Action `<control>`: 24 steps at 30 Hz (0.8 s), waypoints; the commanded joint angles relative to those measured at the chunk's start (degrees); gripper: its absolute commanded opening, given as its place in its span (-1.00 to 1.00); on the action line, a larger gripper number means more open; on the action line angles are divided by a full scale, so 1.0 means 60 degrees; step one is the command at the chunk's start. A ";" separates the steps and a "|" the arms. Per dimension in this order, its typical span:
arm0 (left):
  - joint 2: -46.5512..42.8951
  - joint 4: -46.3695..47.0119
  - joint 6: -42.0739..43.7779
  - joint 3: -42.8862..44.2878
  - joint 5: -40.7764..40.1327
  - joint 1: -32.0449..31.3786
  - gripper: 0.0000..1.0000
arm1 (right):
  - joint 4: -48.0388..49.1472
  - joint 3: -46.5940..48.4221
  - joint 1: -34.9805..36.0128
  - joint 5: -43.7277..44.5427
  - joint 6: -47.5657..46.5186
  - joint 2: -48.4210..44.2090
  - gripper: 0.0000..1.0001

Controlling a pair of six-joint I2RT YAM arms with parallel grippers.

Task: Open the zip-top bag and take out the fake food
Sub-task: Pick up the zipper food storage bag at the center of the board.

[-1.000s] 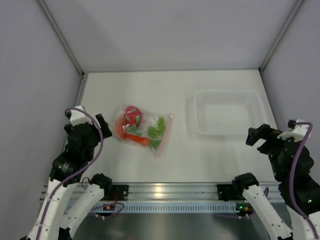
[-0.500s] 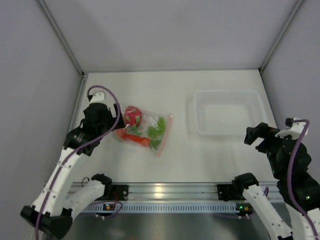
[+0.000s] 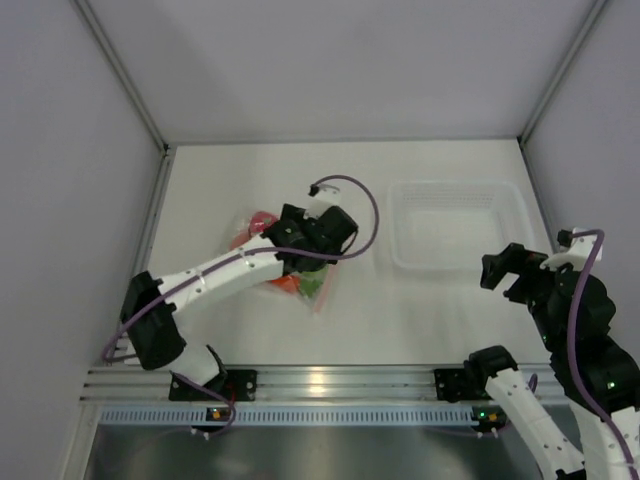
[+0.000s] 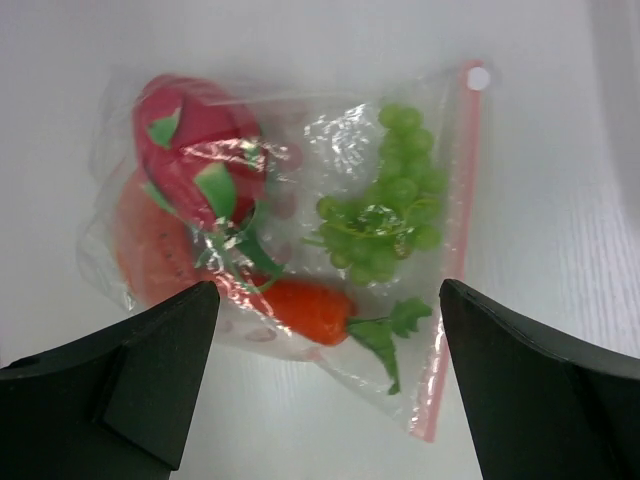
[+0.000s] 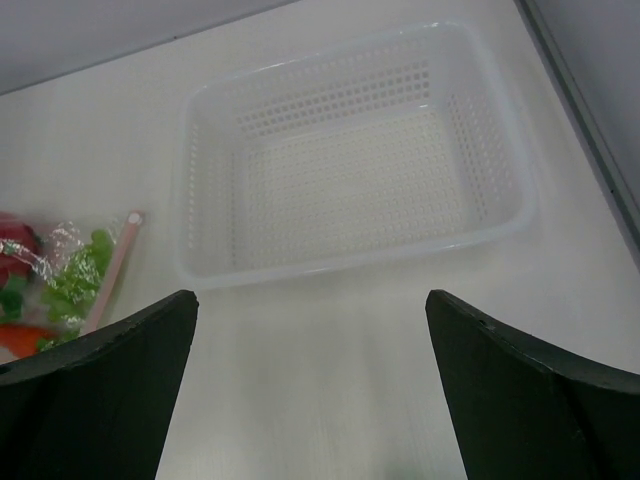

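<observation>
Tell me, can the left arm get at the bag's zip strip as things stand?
Probably yes. The left gripper hangs open right above the bag, and the pink zip strip along one edge lies bare on the table, with nothing on it. The basket sits well apart.

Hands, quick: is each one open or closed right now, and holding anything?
Left hand: open, holding nothing, over the bag.
Right hand: open, holding nothing, facing the basket.
</observation>
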 commanded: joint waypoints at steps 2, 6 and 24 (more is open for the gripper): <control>0.1826 -0.0494 -0.0605 0.1084 -0.2167 -0.1196 0.97 | 0.0220 0.0018 0.0049 -0.0455 -0.0212 0.0117 0.99; 0.2855 -0.0479 -0.0708 0.1436 -0.2489 -0.1781 0.97 | 0.0234 0.0048 0.0049 -0.0382 -0.0212 -0.0118 0.99; 0.5024 -0.0392 -0.1924 0.0281 -0.3002 -0.3145 0.77 | 0.0454 0.0136 0.0049 -0.0674 -0.0285 -0.0221 0.99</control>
